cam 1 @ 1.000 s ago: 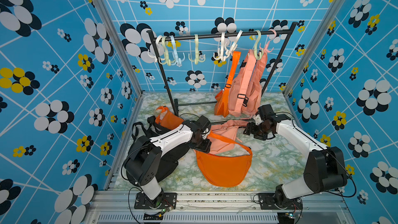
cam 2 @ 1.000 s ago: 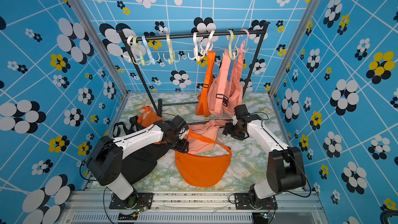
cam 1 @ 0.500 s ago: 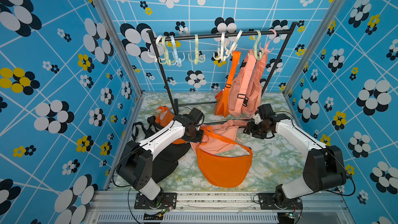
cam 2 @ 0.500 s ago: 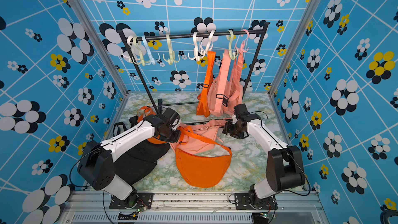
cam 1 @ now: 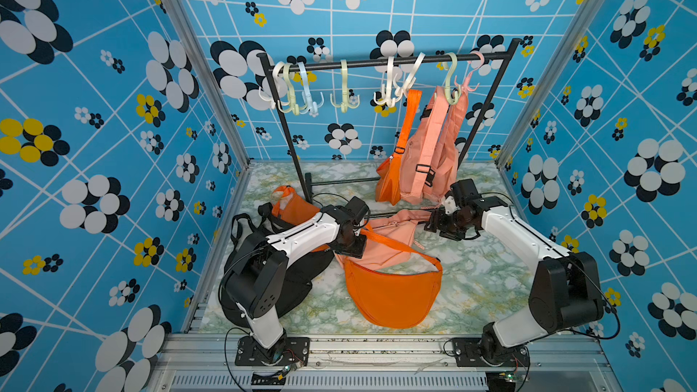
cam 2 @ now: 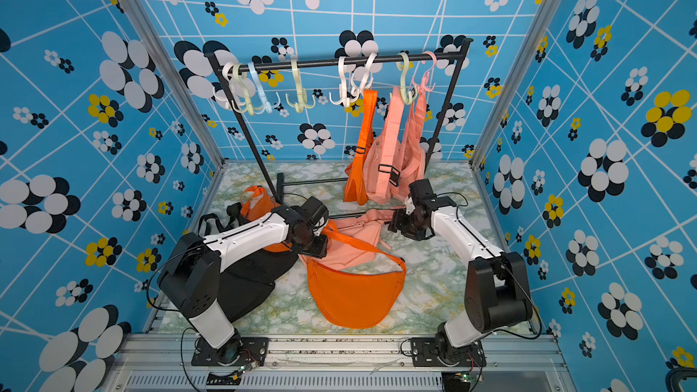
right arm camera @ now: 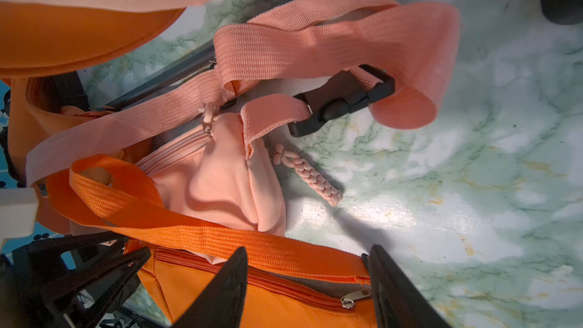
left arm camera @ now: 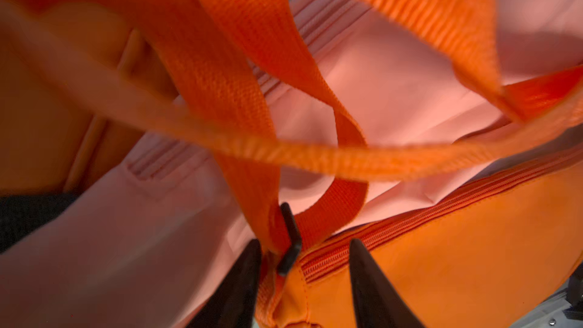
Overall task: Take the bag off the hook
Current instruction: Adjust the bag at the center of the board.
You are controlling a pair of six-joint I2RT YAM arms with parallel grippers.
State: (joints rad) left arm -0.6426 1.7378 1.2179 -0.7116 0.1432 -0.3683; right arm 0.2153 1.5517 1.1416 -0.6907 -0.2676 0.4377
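An orange bag (cam 1: 390, 182) hangs by its strap from a white hook (cam 1: 411, 73) on the black rack. Beside it a pink bag (cam 1: 426, 160) hangs from a green hook (cam 1: 450, 81). Another orange bag (cam 1: 392, 296) lies on the table. My left gripper (cam 1: 352, 252) is low at its strap end. In the left wrist view the left gripper (left arm camera: 304, 247) is closing on that puckered corner, by a black strap slider (left arm camera: 290, 241). My right gripper (cam 1: 428, 220) stands open over a pink bag (cam 1: 384, 243) on the table. Nothing is between the right gripper's (right arm camera: 307, 257) fingers.
A black bag (cam 1: 298, 277) and a small orange pouch (cam 1: 292, 205) lie at the left under my left arm. Several bare hooks (cam 1: 343, 88) hang along the rail. The rack's base bars (cam 1: 339, 181) cross the back of the marble table (cam 1: 471, 288).
My left gripper swung toward the rack and came back to the orange bag's strap end, its jaws narrowing. The right arm has barely moved, and its jaws closed a little.
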